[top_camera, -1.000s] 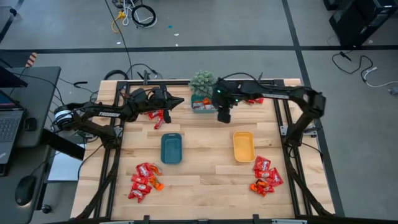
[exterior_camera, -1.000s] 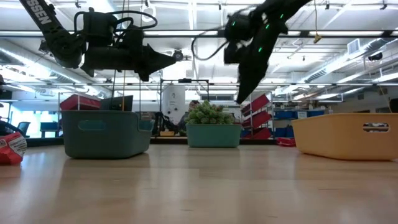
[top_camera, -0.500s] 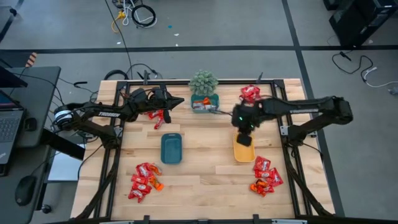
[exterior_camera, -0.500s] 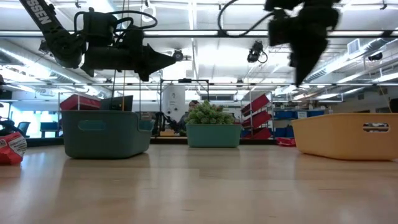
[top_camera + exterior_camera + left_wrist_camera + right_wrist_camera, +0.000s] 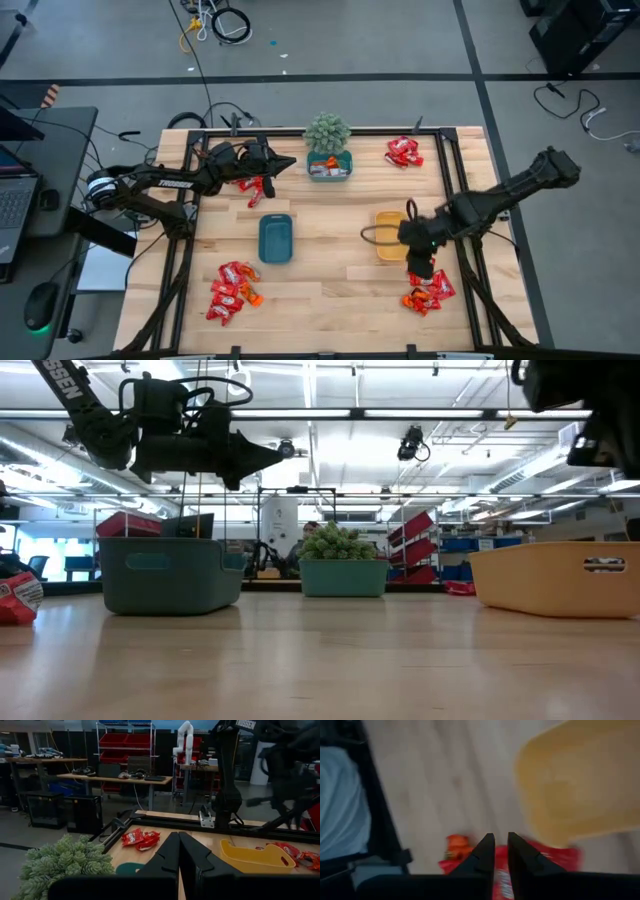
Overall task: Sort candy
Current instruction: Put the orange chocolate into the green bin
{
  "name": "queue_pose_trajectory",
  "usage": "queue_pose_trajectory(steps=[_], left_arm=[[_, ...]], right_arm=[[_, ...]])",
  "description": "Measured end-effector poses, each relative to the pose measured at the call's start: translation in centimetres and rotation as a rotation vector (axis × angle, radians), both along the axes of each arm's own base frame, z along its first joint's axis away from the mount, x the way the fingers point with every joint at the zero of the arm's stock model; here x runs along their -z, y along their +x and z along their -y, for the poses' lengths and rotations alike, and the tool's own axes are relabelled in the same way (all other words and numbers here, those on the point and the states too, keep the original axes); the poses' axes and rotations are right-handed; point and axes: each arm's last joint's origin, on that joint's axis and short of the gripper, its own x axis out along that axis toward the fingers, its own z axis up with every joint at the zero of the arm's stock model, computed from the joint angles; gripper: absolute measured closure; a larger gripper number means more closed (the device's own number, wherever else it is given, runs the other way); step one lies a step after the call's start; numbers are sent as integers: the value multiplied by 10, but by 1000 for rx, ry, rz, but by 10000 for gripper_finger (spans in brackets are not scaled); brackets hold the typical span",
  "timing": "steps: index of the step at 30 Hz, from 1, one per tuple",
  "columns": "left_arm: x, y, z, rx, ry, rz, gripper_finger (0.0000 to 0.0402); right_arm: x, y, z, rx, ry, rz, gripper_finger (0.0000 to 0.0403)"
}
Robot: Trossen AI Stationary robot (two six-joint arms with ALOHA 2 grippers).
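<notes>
Candy (image 5: 228, 290) is lying in piles at the wooden bench's (image 5: 330, 270) corners. The right claw (image 5: 419, 268), nearly closed and empty, is hanging over one pile; the left claw (image 5: 288, 162), closed, is idling above the far edge.

The right wrist view is smeared by motion, so the yellow tray (image 5: 580, 780) and the red candy (image 5: 505, 870) past the fingers (image 5: 482, 852) show only as soft patches, and the packets cannot be told apart. In the low view the right arm (image 5: 585, 405) is cut off by the top corner, its gripper out of frame. From above, the right gripper (image 5: 420, 268) hides part of the candy pile (image 5: 432, 292), and its jaw state is too small to read
</notes>
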Motion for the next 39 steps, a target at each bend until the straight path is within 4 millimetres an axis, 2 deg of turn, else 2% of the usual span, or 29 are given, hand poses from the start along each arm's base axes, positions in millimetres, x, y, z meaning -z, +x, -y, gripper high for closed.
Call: queue_pose_trajectory(steps=[5,14,24,29,32,36,39], left_arm=[[0,0,0,0,2,0,396],[0,0,0,9,-2,-2,396],[1,0,1,26,-1,-8,396],[1,0,1,26,-1,-9,396],[1,0,1,26,-2,-9,396],[1,0,1,26,-2,-9,396],[1,0,1,26,-3,-9,396]], right_arm=[[20,1,-27,-6,76,50,321],[59,-15,-62,12,112,-103,250],[86,-18,-79,-44,29,-190,234],[92,-17,-80,-79,-2,-201,252],[91,-17,-78,-85,-6,-198,293],[87,-15,-72,-96,-5,-180,376],[82,-13,-66,-88,5,-157,389]])
